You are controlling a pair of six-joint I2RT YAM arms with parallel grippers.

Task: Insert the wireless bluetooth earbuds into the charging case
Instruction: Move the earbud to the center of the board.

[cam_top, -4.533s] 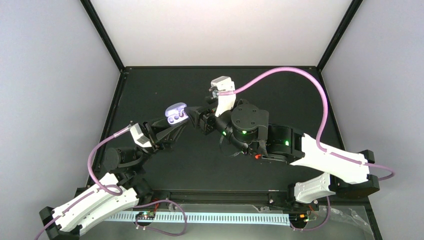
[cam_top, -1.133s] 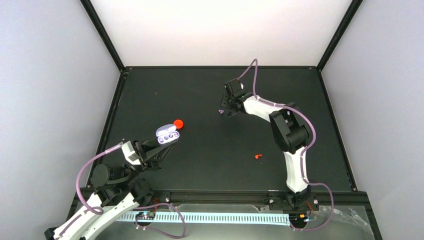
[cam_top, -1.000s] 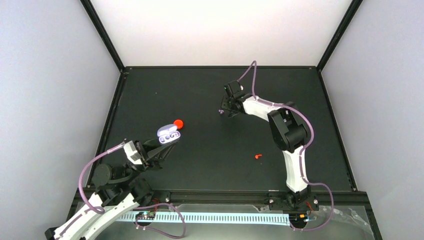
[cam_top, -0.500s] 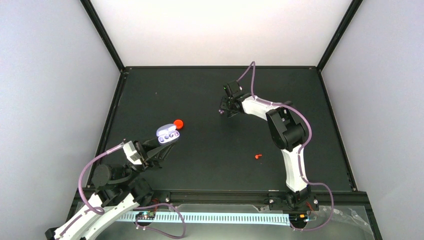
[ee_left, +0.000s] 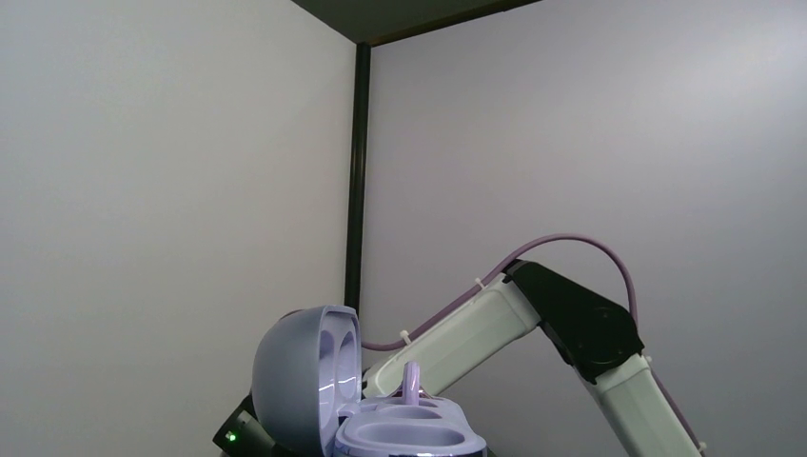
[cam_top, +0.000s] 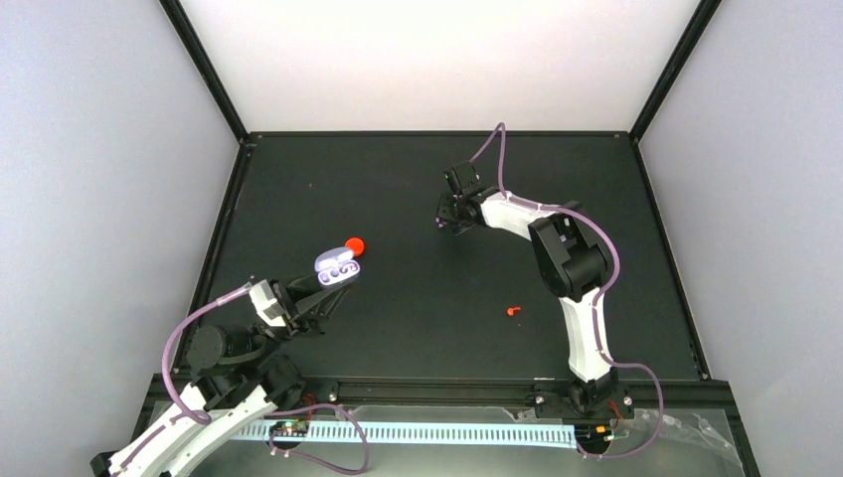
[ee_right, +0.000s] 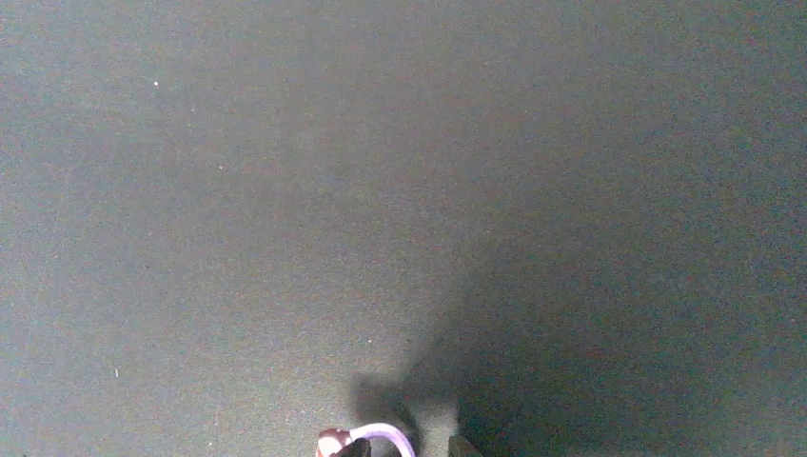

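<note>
Left jaws pinched the open charging case point(cam_top: 337, 266) at 9 o'clock of the surface point(cam_top: 418, 328) | one earbud point(ee_left: 412, 379) stood in its well, lid up | right jaws low at 12 o'clock, loose earbud point(ee_right: 379, 434) between their tips; could not tell whether they pressed on it | red cap point(cam_top: 355, 244) at 1 o'clock of case.

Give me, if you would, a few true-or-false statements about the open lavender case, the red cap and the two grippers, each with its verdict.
1. The pale lavender oval charging case has its hinged lid open. True.
2. The case lies on the black table. False: the left gripper holds it.
3. The round red cap lies next to the right gripper. False: it lies on the table's left half, near the left gripper.
4. A tiny purple-and-whitish earbud lies on the table at the right gripper's fingertips. True.
</note>
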